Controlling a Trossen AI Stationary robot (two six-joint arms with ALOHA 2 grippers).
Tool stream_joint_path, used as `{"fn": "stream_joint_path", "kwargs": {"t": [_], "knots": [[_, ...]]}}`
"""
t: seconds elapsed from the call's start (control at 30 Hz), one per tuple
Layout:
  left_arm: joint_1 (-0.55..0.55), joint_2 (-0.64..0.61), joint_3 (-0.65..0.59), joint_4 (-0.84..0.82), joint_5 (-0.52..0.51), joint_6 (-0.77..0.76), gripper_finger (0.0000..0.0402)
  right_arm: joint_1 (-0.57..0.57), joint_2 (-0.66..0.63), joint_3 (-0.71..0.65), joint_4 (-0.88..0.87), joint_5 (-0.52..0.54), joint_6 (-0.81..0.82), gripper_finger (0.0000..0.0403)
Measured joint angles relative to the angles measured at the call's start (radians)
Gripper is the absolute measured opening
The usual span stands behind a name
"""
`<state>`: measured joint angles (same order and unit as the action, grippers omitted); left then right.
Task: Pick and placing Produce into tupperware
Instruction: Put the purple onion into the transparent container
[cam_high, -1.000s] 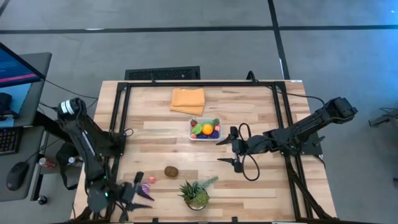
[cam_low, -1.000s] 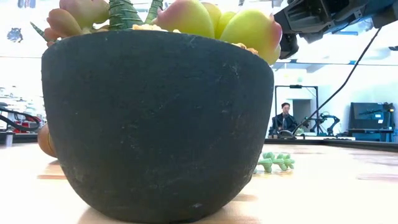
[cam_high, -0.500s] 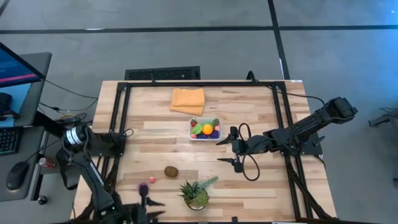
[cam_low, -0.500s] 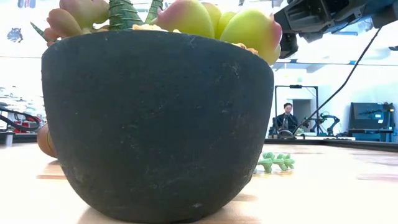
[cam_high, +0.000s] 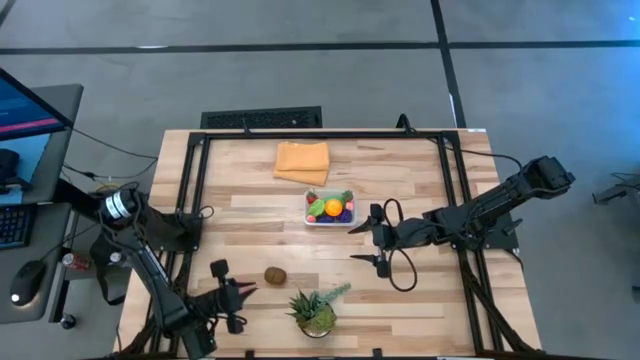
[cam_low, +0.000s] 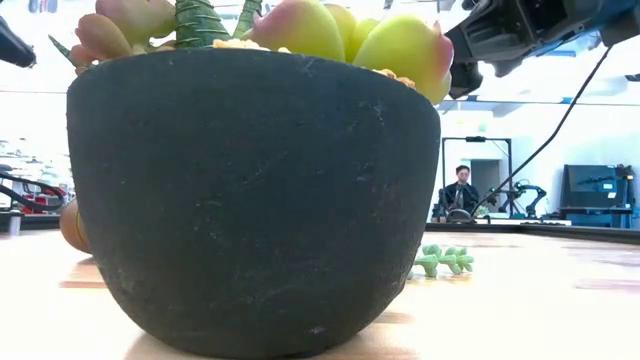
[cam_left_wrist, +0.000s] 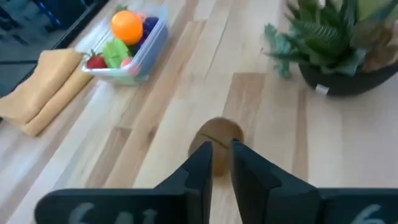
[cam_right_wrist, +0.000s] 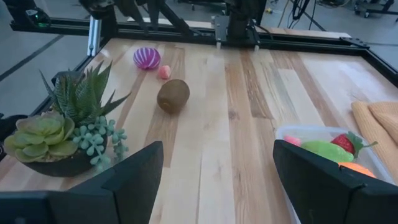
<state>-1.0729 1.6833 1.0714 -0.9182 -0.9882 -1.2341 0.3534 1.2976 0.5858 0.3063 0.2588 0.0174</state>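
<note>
The clear tub stands mid-table with an orange, a green piece, a red one and a purple one inside; it also shows in the left wrist view. A brown kiwi lies on the wood near the front. A striped purple ball and a small pink piece lie left of it. My left gripper hovers over those two, its fingers almost together and pointing at the kiwi, short of it. My right gripper waits wide open and empty right of the tub.
A spiky potted plant stands at the front edge right of the kiwi and fills the low view. A folded orange cloth lies behind the tub. A black frame rims the table. A person sits far behind.
My left arm has swung about: its gripper dipped toward the table's near edge, then came back toward the far side and the kiwi, now pointing toward the table's right. The produce has not moved.
</note>
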Motion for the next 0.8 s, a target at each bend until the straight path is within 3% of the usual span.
{"fn": "stream_joint_path", "kwargs": {"t": [0.23,0.43,0.57,0.8], "knots": [[0.046,-0.001,0.0,-0.017,0.042,0.091,0.0023,0.0,0.0,0.0,-0.008,0.0,0.0,0.0296],[0.108,-0.005,0.0,-0.123,0.395,0.067,0.0018,0.0,0.0,0.0,-0.007,0.0,0.0,0.0296],[0.124,-0.005,0.006,-0.148,0.532,0.023,0.0041,-0.002,0.0,0.0,-0.008,0.0,0.0,0.0296],[0.123,-0.005,0.093,-0.221,0.538,0.0,0.0121,-0.002,0.0,0.0,-0.009,0.0,-0.002,0.0296]]}}
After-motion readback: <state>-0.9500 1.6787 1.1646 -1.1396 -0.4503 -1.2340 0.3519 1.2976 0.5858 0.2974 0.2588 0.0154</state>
